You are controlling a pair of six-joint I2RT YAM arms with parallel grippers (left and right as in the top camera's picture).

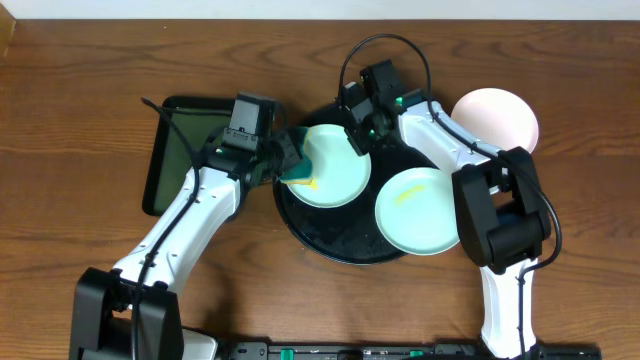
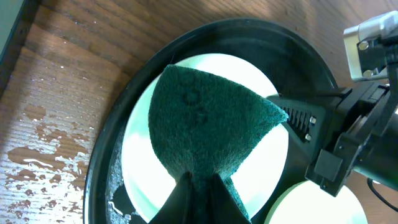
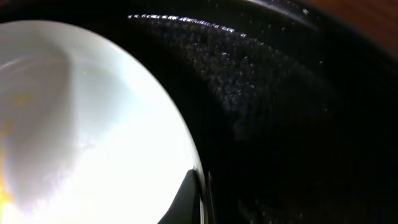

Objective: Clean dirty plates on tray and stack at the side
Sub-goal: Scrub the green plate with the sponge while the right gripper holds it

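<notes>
I seem to work at a robot lab bench rather than in a kitchen: my left arm (image 1: 190,215) and right arm (image 1: 500,210) rise beside a black rail (image 1: 400,350) at the frame's bottom edge, over a brown wooden table (image 1: 80,60) carrying a round black tray (image 1: 300,225) of plates (image 1: 340,170), the room beyond being out of frame.

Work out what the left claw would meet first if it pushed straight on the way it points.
Probably the mint plate under its green sponge; beyond that, the right claw pinching that plate's far rim. Depth is unclear.
</notes>
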